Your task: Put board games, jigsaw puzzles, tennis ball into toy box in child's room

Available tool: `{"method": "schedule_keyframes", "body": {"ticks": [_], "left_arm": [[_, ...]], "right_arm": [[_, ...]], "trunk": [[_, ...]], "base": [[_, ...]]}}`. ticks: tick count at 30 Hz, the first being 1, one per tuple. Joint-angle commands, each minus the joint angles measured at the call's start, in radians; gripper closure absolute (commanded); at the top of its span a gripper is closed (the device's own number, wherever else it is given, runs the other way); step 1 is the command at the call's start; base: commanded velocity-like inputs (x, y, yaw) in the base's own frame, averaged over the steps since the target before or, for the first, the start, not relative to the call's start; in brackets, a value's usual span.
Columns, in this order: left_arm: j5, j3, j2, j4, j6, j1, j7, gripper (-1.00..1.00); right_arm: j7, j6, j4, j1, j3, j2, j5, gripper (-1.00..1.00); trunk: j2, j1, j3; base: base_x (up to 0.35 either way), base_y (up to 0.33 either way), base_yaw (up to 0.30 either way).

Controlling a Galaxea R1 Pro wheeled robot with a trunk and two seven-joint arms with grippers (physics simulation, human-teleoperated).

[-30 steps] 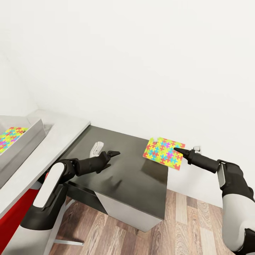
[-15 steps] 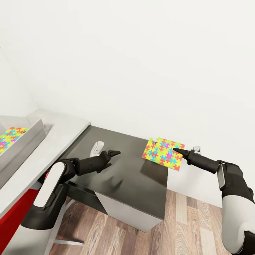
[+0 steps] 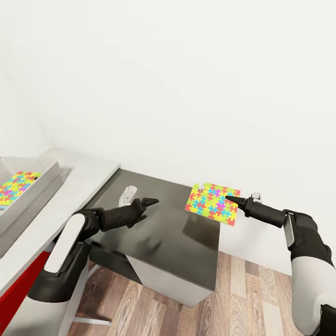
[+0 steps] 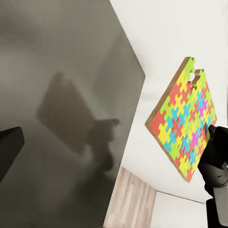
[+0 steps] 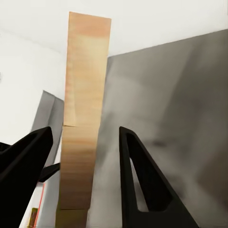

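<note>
My right gripper (image 3: 228, 199) is shut on a jigsaw puzzle (image 3: 212, 204), a thin square slab of bright interlocking pieces. It holds the slab tilted in the air over the right end of a dark grey cabinet top (image 3: 163, 228), which carries its shadow. The same puzzle (image 4: 183, 128) faces the left wrist view, and its pale wooden edge (image 5: 85, 118) stands between the right fingers (image 5: 142, 180). At far left, the grey toy box (image 3: 46, 179) sits on the light grey table (image 3: 79, 177) with a second jigsaw puzzle (image 3: 16, 186) inside. My left gripper (image 3: 150, 202) hovers open and empty over the cabinet.
A small white object (image 3: 128, 193) lies on the cabinet top near the left gripper. A white wall runs close behind the cabinet and table. Wood plank floor (image 3: 242, 298) lies below on the right, and something red (image 3: 18, 289) shows under the table.
The view has shifted slightly. My right gripper has carried the jigsaw puzzle a little to the left over the cabinet. The left arm has stayed put.
</note>
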Motion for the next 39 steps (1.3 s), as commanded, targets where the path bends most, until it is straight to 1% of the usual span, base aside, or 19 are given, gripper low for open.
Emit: {"method": "schedule_keyframes", "body": {"ticks": [1, 4, 9, 36, 39], "left_arm": [[0.010, -0.001, 0.001, -0.001, -0.001, -0.001, 0.011, -1.00], [0.010, -0.001, 0.001, -0.001, -0.002, -0.001, 0.013, -1.00], [0.010, 0.000, 0.001, 0.000, -0.003, -0.001, 0.018, -1.00], [0.010, 0.000, 0.001, 0.001, -0.004, -0.001, 0.026, -1.00], [0.010, 0.000, 0.001, 0.001, -0.004, -0.001, 0.026, -1.00]], "right_arm": [[0.007, 0.012, -0.001, -0.001, 0.003, 0.000, 0.007, 1.00], [0.007, 0.020, -0.001, -0.001, 0.015, 0.001, 0.008, 1.00], [0.007, 0.025, -0.004, -0.001, 0.023, 0.001, 0.008, 1.00], [0.005, 0.029, -0.006, -0.003, 0.031, 0.002, 0.008, 1.00], [0.004, 0.029, -0.006, -0.003, 0.038, 0.003, 0.009, 1.00]], "trunk": [[0.007, -0.004, 0.004], [0.028, -0.015, 0.017], [0.063, -0.035, 0.040], [0.252, -0.138, 0.168], [0.273, -0.150, 0.183]], "base": [[0.000, 0.000, 0.000], [0.000, 0.000, 0.000], [0.000, 0.000, 0.000], [0.000, 0.000, 0.000], [0.000, 0.000, 0.000]]}}
